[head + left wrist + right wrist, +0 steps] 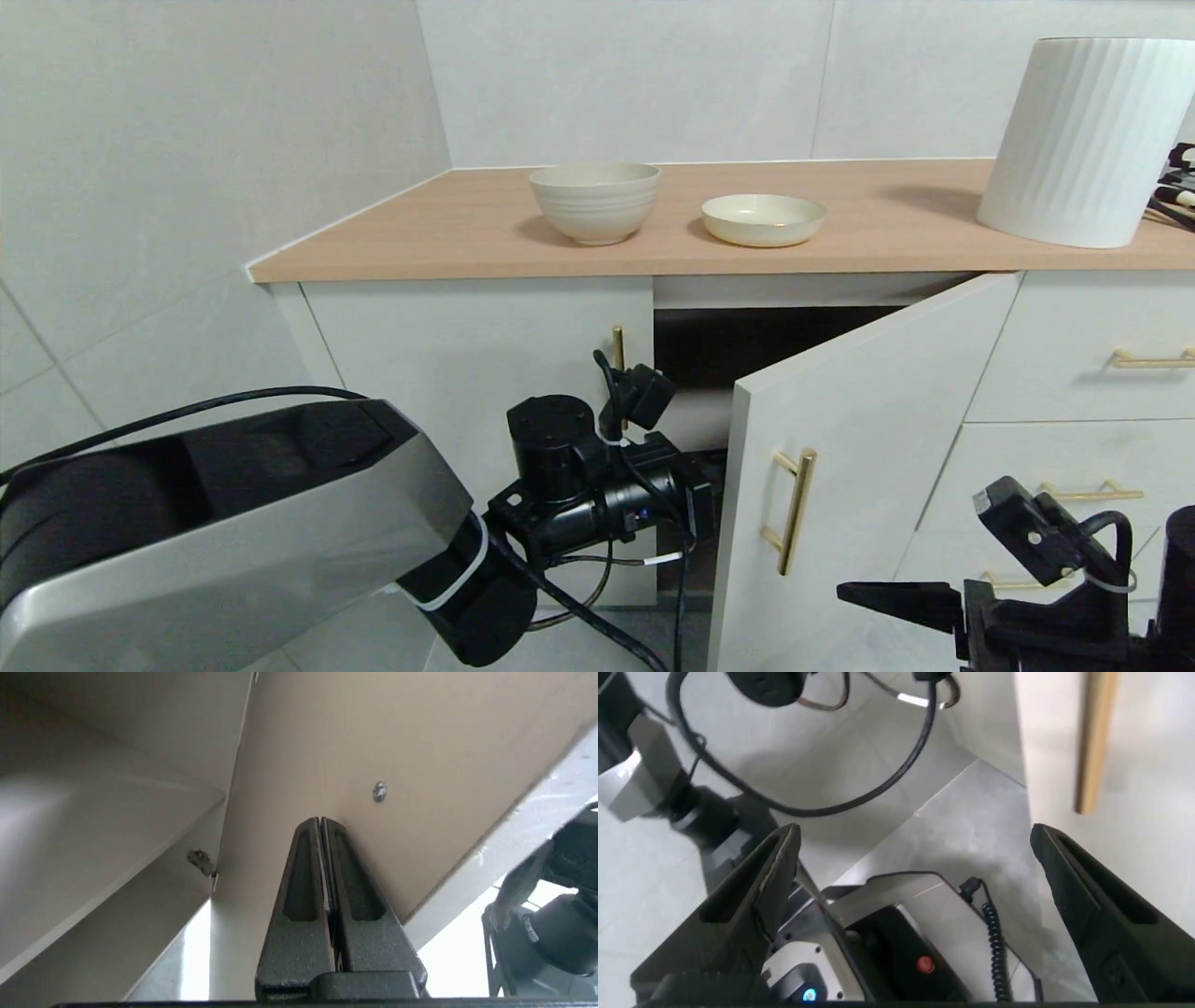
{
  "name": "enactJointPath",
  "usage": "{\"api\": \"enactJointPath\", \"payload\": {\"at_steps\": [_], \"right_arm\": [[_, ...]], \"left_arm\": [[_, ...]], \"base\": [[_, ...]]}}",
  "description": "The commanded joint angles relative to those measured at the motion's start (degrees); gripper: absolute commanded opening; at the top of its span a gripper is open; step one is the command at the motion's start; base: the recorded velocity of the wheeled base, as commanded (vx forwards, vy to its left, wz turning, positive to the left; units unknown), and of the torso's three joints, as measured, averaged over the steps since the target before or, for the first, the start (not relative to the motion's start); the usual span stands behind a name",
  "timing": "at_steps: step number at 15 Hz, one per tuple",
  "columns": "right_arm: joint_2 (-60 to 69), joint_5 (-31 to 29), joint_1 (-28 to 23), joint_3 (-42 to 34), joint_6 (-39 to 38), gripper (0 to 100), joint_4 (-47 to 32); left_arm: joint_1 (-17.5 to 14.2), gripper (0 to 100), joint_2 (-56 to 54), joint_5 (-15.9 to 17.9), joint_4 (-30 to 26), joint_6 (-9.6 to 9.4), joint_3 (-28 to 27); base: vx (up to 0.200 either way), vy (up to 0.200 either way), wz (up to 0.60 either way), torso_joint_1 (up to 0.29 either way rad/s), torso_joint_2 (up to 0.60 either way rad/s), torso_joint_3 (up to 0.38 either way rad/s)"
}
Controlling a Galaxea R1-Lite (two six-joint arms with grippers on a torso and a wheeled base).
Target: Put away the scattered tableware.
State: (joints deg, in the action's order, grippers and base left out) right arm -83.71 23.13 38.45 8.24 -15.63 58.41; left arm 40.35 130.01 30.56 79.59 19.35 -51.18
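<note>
Pressing its two black fingers flat together with nothing between them, the left gripper (322, 891) points along the inner face of the open cabinet door (420, 756), just under a small screw (378, 791); whether the tips touch the panel cannot be told. Beside it a pale shelf (93, 859) runs back into the cupboard, with a hinge (201, 861) at the corner. What lies deeper in the cupboard cannot be told, since its opening (747, 341) is dark in the head view.

The right gripper (915, 896) hangs low on the outer side of that door, jaws spread wide and holding nothing, near the gold handle (794, 509) and above the grey floor tiles (971, 812).

Up on the wooden countertop (420, 238) stands a cream ribbed bowl (595, 201), upright, its inside mostly hidden by the near wall. Just beside it but apart sits a shallow cream dish (764, 219), its inner surface bare. Well off on the robot's right stands a tall white fluted container (1088, 140), whose inside cannot be seen. Drawers (1092, 345) with gold pulls sit below it.
</note>
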Motion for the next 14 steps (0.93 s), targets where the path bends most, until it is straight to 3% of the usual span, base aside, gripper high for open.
{"api": "enactJointPath", "payload": {"at_steps": [1, 5, 8, 14], "right_arm": [[0.39, -0.1, 1.01, -0.33, 0.07, 100, 0.04], [0.66, -0.1, 2.95, -0.86, 0.07, 100, -0.05], [1.1, -0.1, 4.09, -1.47, 0.34, 100, -0.05], [1.18, -0.19, 4.62, -2.18, 1.57, 100, -0.05]], "left_arm": [[0.34, 0, -1.16, 0.11, -0.05, -0.01, 0.64], [2.01, 0, -2.48, 0.11, -4.36, -0.01, 0.11], [2.01, 0, -2.57, 0.11, -6.73, -0.1, -1.29], [1.75, 0, -0.73, 0.02, -15.78, -0.01, -8.5]], "base": [[0.0, 0.0, 0.0, 0.0, 0.0, 0.0], [0.0, 0.0, 0.0, 0.0, 0.0, 0.0], [-0.2, 0.0, 0.0, 0.004, 0.0, 0.004], [0.0, 0.0, 0.0, 0.0, 0.0, 0.0]]}}
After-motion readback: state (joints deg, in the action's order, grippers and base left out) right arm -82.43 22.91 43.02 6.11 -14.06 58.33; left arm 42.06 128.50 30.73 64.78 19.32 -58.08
